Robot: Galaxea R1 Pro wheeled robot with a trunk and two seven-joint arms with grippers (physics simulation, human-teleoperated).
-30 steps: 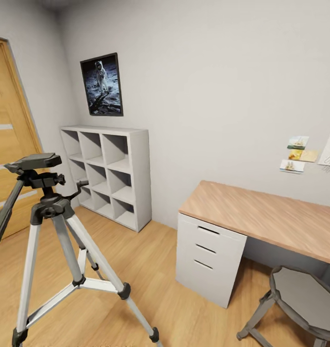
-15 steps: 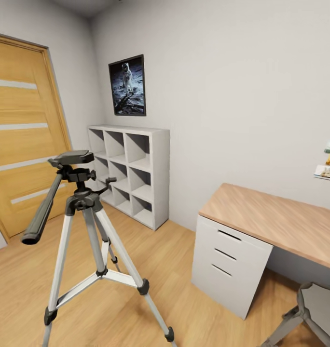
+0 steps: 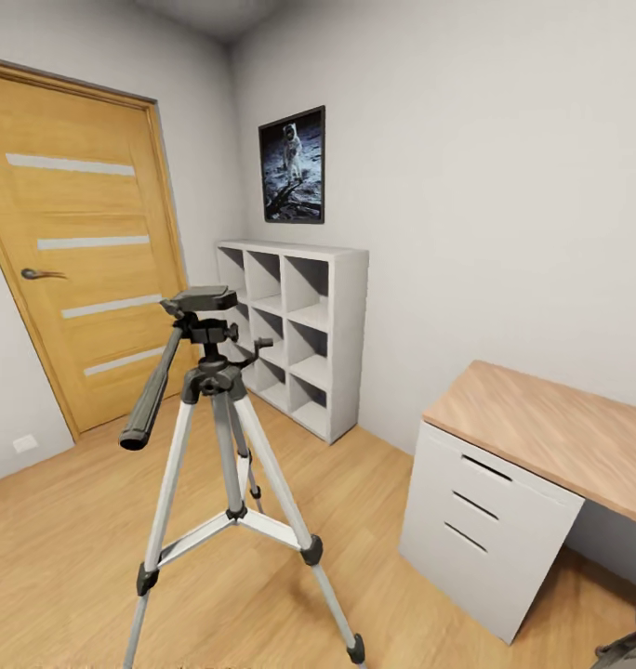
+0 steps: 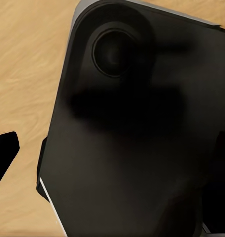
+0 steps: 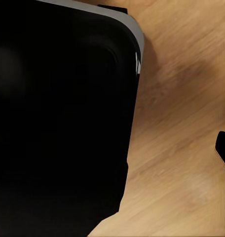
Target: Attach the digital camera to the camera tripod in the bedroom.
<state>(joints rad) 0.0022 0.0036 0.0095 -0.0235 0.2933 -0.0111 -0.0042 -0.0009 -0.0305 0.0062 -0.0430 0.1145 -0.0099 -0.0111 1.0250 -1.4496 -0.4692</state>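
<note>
Bedroom: pale grey walls, light wood floor point(image 3: 67, 520), a wooden door point(image 3: 86, 251) on the left wall, a framed astronaut picture point(image 3: 293, 165) above a white cube shelf point(image 3: 299, 334). At right, a wood-topped worktop point(image 3: 550, 432) with three white drawers point(image 3: 476, 520).

The camera tripod point(image 3: 220, 437) stands free on the floor in the head view, well apart from shelf and worktop. Legs are spread and braced at mid-height, so it looks steady enough to take a load on top. Its black head plate point(image 3: 202, 299) sits level and bare; nothing is mounted. The long pan handle point(image 3: 152, 395) slopes down toward the door side, leaving the plate open from above and from the worktop side.

Digital camera: not identifiable in any view. Judgement: mounting has not begun; the robot appears to be on its way or lining up with the tripod.

Arms: both wrist views look down at the wood floor past a large dark rounded body, close to the lens, probably part of the robot itself. This suggests both arms hang low beside the trunk rather than reaching out. A dark tip at the edge of each wrist view may be a finger, but that is too little to go on. Left claw: cannot tell whether released or clenched. Right claw: same, cannot tell.
</note>
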